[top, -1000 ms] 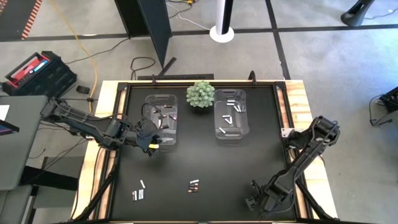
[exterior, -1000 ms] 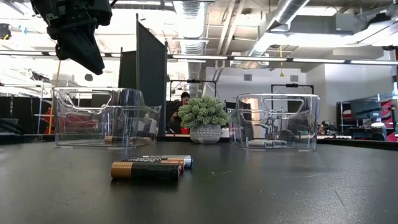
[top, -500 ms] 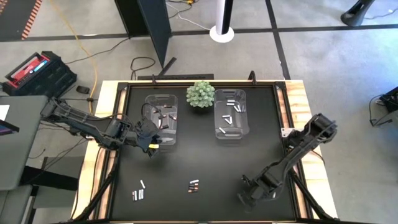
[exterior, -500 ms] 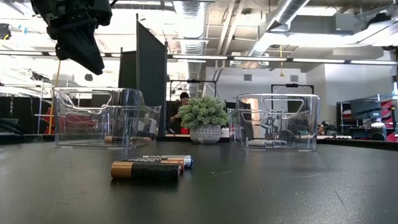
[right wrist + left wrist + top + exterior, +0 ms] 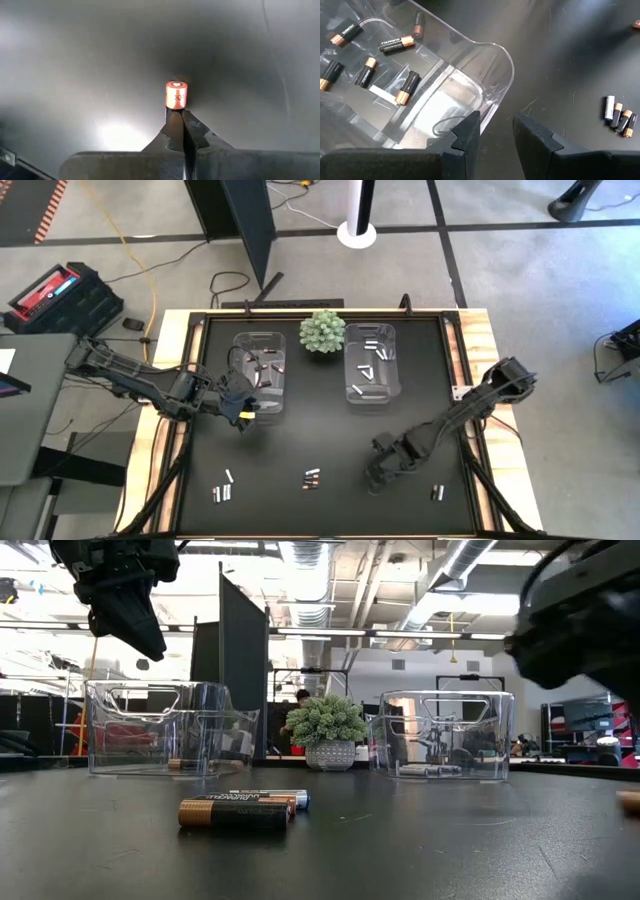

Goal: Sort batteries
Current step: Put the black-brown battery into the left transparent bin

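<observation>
**Right gripper pinching a battery, left gripper parked over the left bin**

While the left gripper point(image 5: 243, 408) hangs above the near edge of the left clear bin point(image 5: 260, 372), its fingers stand partly apart with nothing between them. The right gripper point(image 5: 377, 475) is over the black table point(image 5: 330, 440), right of centre toward the near side. In the right wrist view its fingers are pressed together, with a copper-ended battery point(image 5: 176, 94) at their tips, end-on; it looks pinched there.

Left bin: dark cells with copper ends point(image 5: 396, 44) on its floor. Right clear bin point(image 5: 371, 363): pale silver cells point(image 5: 369, 370).

Loose on the table: a small group point(image 5: 223, 490) at the near left, another group point(image 5: 311, 478) near centre, a pair point(image 5: 437, 492) at the near right.

Low view shows the centre group point(image 5: 240, 811) lying flat, side by side. A green spiky plant point(image 5: 323, 331) sits between the two bins at the far edge.
</observation>
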